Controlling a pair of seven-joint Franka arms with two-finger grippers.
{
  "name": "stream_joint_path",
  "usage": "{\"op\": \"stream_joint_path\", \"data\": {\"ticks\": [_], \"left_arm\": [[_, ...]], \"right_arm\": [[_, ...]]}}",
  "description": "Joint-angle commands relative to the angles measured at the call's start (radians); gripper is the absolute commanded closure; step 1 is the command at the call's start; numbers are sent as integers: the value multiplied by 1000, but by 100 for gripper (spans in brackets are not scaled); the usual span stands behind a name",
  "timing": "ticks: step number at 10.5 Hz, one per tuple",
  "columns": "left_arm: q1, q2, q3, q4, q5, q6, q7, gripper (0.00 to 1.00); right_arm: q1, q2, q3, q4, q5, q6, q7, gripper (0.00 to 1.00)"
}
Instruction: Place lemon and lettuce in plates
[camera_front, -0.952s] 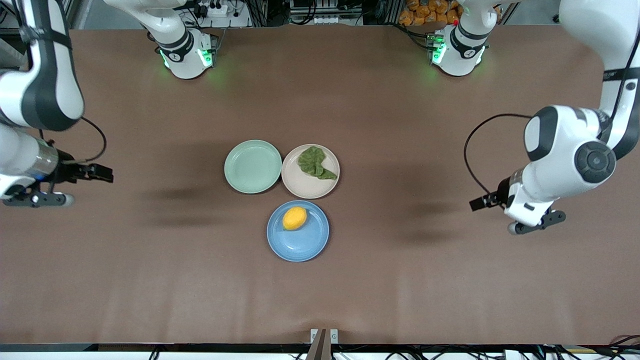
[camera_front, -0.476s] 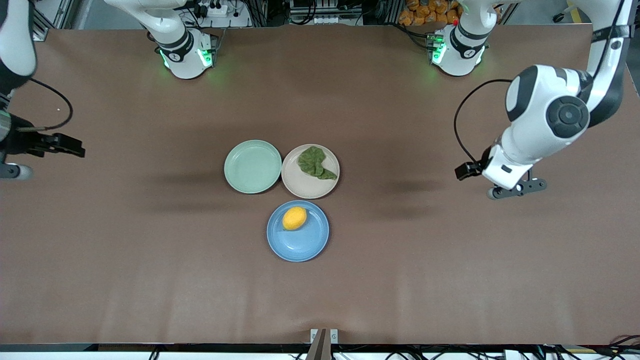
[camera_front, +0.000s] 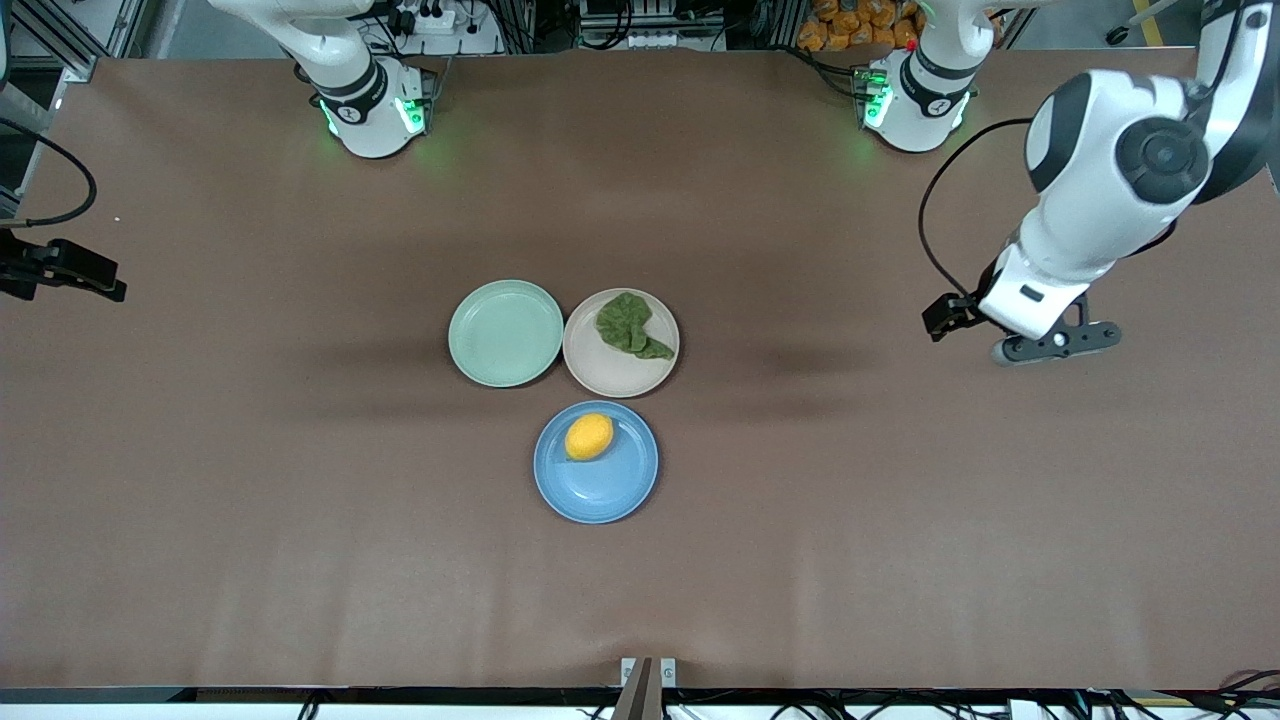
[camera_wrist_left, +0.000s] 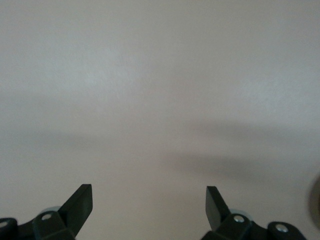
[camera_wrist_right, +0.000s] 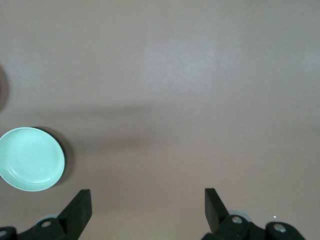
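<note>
The yellow-orange lemon lies in the blue plate, the plate nearest the front camera. The dark green lettuce lies in the beige-pink plate, just farther from the camera. My left gripper hangs open over bare table near the left arm's end, with nothing between its fingers. My right gripper is open and empty too, over bare table at the right arm's end. In the front view its black fingers show at the edge.
An empty mint-green plate touches the beige-pink one on the side toward the right arm; it also shows in the right wrist view. Both arm bases stand along the table's back edge.
Both arms have pulled away from the plates toward their own ends of the table, the right one nearly leaving the front view. Lemon, lettuce and plates have not moved.
</note>
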Motion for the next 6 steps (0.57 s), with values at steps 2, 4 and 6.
{"op": "stream_joint_path", "data": {"ticks": [2,4,6], "left_arm": [[-26,-26,27,107,-29,-77,38,0],[-42,-22,27,196,-29,-162,41,0],[-59,-20,33,274,-30,-264,41,0]], "right_arm": [[-9,0,13,20,5,-13,27,0],[-6,-6,17,20,6,-7,42,0],[1,-6,30,22,6,-8,42,0]]}}
